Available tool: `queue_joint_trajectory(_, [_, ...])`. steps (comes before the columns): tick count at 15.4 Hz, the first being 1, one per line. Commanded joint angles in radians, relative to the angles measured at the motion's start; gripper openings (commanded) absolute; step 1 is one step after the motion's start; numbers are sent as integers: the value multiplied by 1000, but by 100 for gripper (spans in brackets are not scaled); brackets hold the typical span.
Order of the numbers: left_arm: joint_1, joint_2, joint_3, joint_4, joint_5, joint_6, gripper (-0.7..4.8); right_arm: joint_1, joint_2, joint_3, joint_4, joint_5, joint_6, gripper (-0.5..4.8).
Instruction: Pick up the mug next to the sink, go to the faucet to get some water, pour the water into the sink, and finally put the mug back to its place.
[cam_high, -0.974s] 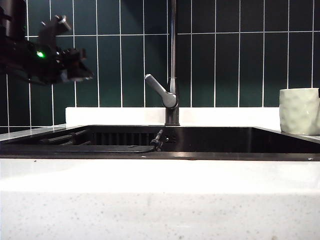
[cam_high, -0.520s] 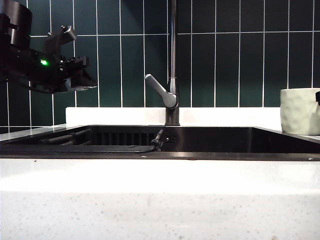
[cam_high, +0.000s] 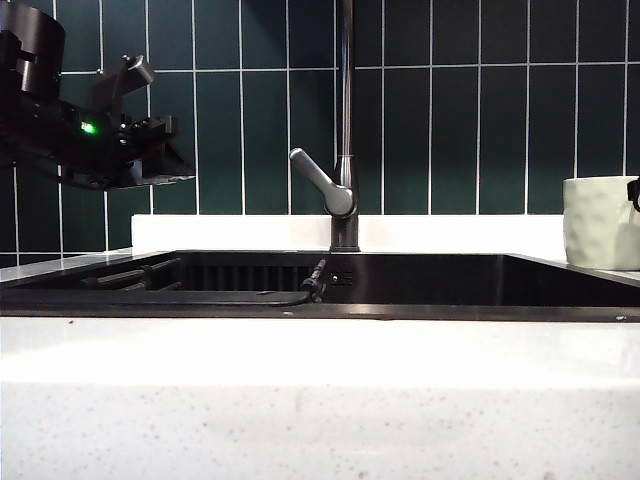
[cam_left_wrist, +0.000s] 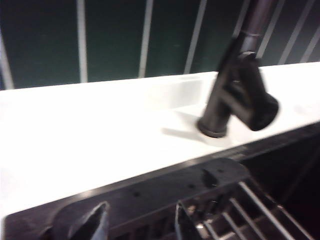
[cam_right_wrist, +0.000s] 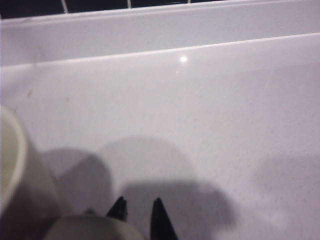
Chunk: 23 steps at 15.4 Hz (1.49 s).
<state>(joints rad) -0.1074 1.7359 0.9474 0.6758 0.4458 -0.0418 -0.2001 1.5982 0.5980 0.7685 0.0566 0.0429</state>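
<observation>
Exterior view: mug edge-cropped | left claw parted | right claw narrow, grip unclear

Your exterior view is sharp but dim around the dark green wall tiles. The left wrist view is motion-blurred; soft shadows lie just ahead of the right gripper on the glare-spotted white speckled countertop.

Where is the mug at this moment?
In the exterior view the mug stands on the white countertop at the far right edge, just right of the sink and well to the right of the faucet.
</observation>
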Motion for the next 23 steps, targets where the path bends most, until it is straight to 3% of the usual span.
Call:
queue_joint_trajectory(1, [-2,-3,4,6,39,-24,165,-2,-5,3,22,4,-3,5])
queue_joint_trajectory(4, [-2,-3,5,14,75,-69,165,-2,-15,4,39,3,-2,-1])
queue_joint_trajectory(11, [-8,-3,13,19,101,-71,165,-2,-97,5,55,-14,11,-1])
queue_joint_trajectory(16, [-8,-3,103,-24,145,-71,166,5,-130,60,60,-64,43,-1])
queue_joint_trajectory(23, [-22,108,281,-89,288,-68,166,123,-130,251,-79,-168,89,-1])
